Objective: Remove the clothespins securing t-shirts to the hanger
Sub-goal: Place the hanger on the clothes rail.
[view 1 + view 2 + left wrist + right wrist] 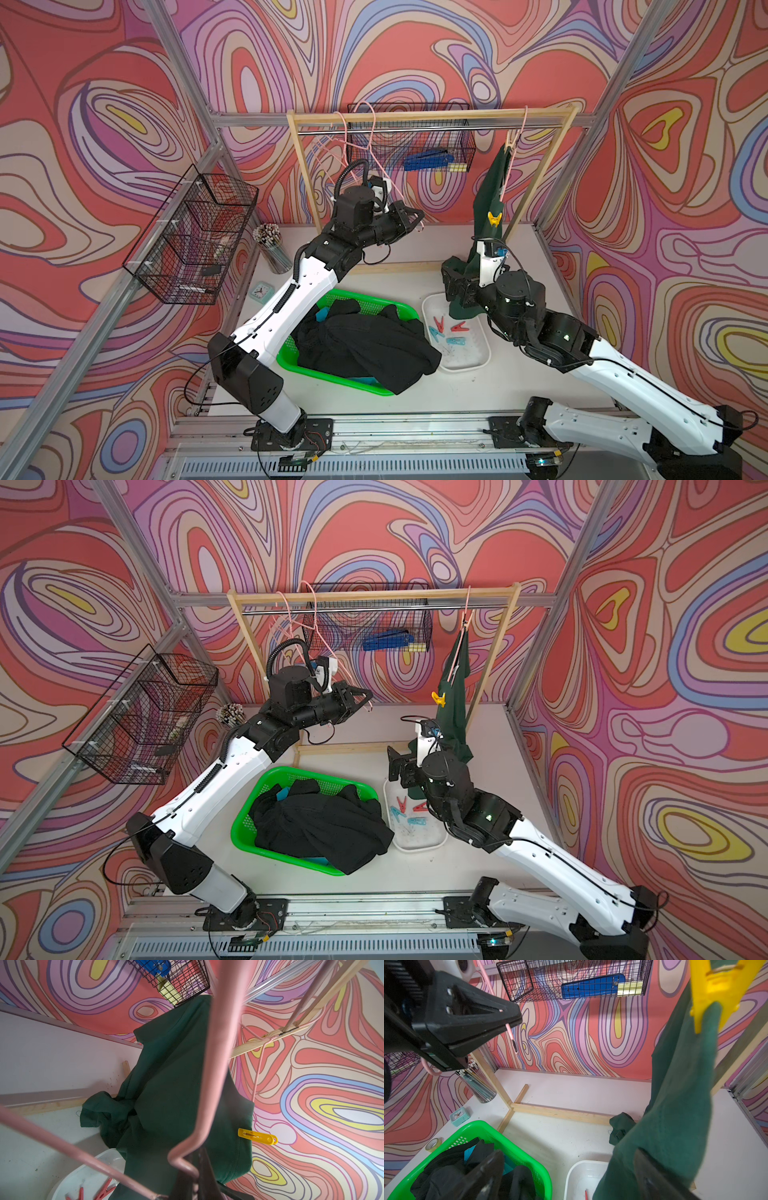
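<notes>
The right hand (569,1152) stands wide open and holds nothing. The lower cloth of the dark green t-shirt (675,1095) hangs just beside one finger. Above and ahead of it, the yellow clothespin (708,995) bites the shirt's edge. The left hand (417,215) is closed on a bare pink hanger (218,1043). I judge this is the reach for that pin. The right hand must rise, then squeeze the pin's tail.

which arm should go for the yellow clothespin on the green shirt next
Right. The right gripper is open and sits beside the dark green t-shirt, just below the yellow clothespin. The left gripper is shut on a bare pink hanger, farther from the pin.
</notes>
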You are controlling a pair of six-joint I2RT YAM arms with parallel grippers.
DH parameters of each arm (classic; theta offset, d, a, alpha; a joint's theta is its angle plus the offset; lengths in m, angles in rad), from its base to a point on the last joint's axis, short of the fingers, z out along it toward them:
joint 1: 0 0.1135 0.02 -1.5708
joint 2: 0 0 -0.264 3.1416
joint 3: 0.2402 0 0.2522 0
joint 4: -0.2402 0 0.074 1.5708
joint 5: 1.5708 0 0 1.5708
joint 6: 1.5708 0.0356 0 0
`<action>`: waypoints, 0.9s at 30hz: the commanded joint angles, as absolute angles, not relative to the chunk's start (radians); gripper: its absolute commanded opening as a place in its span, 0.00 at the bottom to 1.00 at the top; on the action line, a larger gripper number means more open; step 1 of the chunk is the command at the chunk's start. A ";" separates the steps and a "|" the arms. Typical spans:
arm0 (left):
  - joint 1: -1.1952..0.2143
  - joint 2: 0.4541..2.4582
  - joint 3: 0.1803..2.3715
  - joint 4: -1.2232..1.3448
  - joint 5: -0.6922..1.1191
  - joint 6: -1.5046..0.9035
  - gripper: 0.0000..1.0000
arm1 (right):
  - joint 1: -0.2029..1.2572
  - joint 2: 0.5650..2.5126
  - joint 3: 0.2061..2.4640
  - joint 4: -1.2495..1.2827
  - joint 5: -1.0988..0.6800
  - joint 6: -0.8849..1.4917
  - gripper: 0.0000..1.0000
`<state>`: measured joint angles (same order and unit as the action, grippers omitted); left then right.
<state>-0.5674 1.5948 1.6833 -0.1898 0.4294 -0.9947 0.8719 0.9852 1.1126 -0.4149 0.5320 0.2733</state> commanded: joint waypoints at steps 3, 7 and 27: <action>-0.560 1.552 1.597 -0.081 0.485 -1.021 0.22 | 0.872 1.003 1.134 -0.411 0.535 0.259 0.98; -0.560 1.524 1.535 -0.044 0.498 -1.015 0.47 | 0.872 1.009 1.137 -0.411 0.530 0.259 0.98; -0.563 1.362 1.397 -0.004 0.596 -0.918 1.00 | 0.872 1.010 1.166 -0.494 0.514 0.326 0.98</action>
<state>-0.5621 1.4273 1.4208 0.0006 0.5697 -0.9604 0.8719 1.0061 1.1378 -0.4606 0.5266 0.2974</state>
